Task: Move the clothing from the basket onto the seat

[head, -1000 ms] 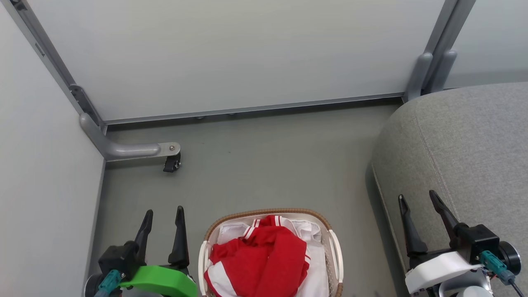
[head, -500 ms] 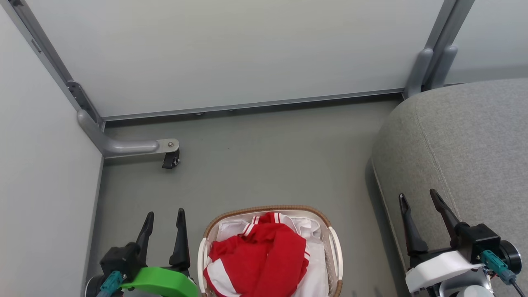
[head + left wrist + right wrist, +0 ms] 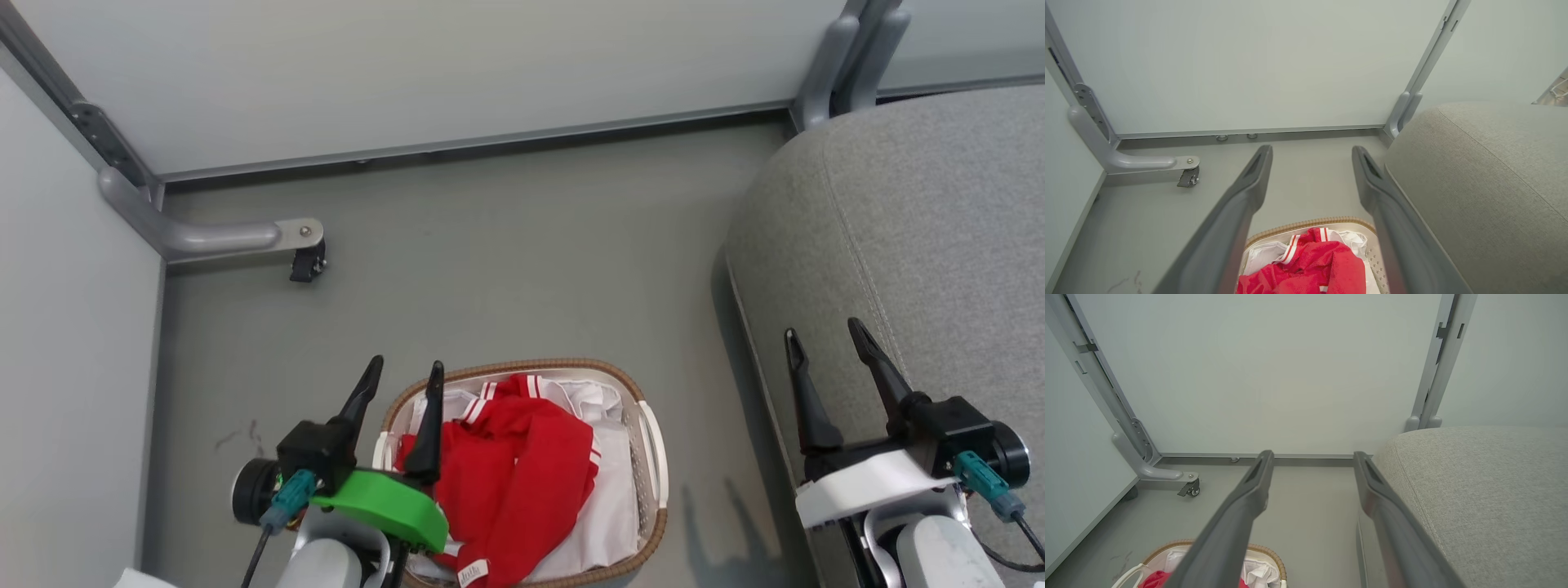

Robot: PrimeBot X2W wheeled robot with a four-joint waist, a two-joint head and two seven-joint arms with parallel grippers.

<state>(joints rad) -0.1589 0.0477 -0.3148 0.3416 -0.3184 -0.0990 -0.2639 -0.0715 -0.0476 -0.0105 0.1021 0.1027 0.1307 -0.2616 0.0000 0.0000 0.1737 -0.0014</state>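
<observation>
One white tag (image 3: 472, 573), unreadable, on red clothing (image 3: 514, 465)

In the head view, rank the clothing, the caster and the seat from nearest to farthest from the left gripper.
1. Clothing, in the basket, right beside the left gripper.
2. Caster, ahead on the left.
3. Seat, far right.

Lit brightly and evenly from above. Softly shadowed on the floor (image 3: 490, 269) beside the seat (image 3: 939, 245). Sharp in the head view; blurred on near fingers (image 3: 1229, 228), bowed at wrist-view edges.
</observation>
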